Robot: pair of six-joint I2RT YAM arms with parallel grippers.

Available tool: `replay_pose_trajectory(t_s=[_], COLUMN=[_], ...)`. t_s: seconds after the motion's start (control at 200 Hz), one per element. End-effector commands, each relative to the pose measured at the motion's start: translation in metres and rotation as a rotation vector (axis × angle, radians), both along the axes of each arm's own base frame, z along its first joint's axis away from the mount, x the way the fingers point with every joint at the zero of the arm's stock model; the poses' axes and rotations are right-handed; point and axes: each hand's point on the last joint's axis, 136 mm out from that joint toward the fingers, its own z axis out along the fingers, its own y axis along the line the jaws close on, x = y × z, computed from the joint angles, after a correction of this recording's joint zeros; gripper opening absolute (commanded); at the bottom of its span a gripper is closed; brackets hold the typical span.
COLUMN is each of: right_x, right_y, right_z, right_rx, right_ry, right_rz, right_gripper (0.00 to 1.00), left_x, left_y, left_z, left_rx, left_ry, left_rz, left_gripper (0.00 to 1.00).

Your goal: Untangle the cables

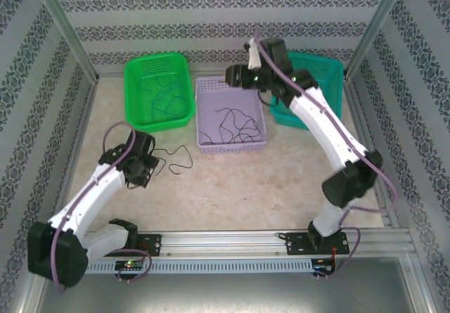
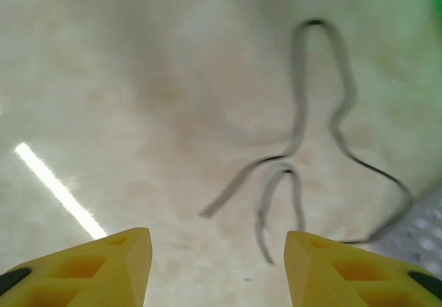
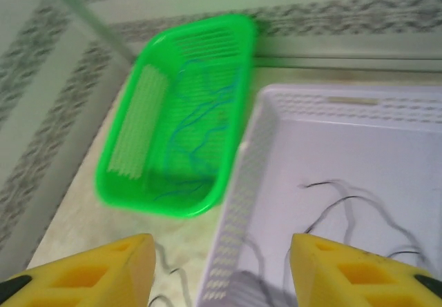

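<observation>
Blk cable (image 2: 300, 107) nr lilac basket (image 1: 232, 145).

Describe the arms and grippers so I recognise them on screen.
The left arm and right arm are white with black joints, a thick mauve hose along each. The left gripper and right gripper have chunky yellow fingers with hollow cut-outs.

Cables (image 1: 165, 100) in left basket (image 1: 156, 58), middle basket (image 1: 228, 81); 1, maybe 2, on table (image 1: 246, 186).
</observation>
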Motion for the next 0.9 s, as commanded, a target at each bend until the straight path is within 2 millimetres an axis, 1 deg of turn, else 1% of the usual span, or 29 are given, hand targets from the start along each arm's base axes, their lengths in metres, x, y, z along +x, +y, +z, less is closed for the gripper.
replay_pose_trajectory(t_s=[0.0, 0.06, 0.14, 0.215, 0.325, 0.41, 0.515, 0.595, 0.684, 0.799, 0.894], right_x=[-0.05, -0.079, -0.109, -0.128, -0.149, -0.158, -0.162, -0.162, -0.162, -0.163, -0.166], right_y=[0.043, 0.059, 0.078, 0.093, 0.114, 0.124, 0.129, 0.129, 0.128, 0.128, 0.131], right_z=[-0.075, -0.093, -0.112, -0.133, -0.166, -0.183, -0.189, -0.191, -0.193, -0.202, -0.209], right_rx=[-0.105, -0.098, -0.075, -0.065, -0.049, -0.05, -0.054, -0.058, -0.063, -0.074, -0.086], right_ry=[0.094, 0.133, 0.194, 0.255, 0.358, 0.407, 0.416, 0.416, 0.422, 0.445, 0.475], right_rz=[0.158, 0.209, 0.274, 0.315, 0.379, 0.407, 0.421, 0.425, 0.428, 0.43, 0.452], right_gripper=[0.54, 0.54, 0.54, 0.52, 0.5, 0.48, 0.48, 0.47, 0.46, 0.46, 0.46], left_x=[-0.002, 0.0, 0.008, 0.012, 0.02, 0.027, 0.03, 0.034, 0.038, 0.041, 0.046], left_y=[-0.012, -0.011, -0.01, -0.01, -0.004, 0.001, 0.003, 0.005, 0.005, -0.002, -0.006], left_z=[-0.014, -0.019, -0.023, -0.031, -0.036, -0.035, -0.041, -0.045, -0.046, -0.05, -0.054], left_rx=[-0.177, -0.198, -0.229, -0.272, -0.308, -0.316, -0.341, -0.357, -0.358, -0.378, -0.385], left_ry=[-0.038, -0.051, -0.085, -0.105, -0.156, -0.195, -0.208, -0.234, -0.241, -0.211, -0.206], left_rz=[0.156, 0.211, 0.283, 0.377, 0.506, 0.573, 0.635, 0.671, 0.677, 0.659, 0.646], left_gripper=[0.57, 0.62, 0.67, 0.68, 0.67, 0.63, 0.56, 0.53, 0.48, 0.43, 0.41])
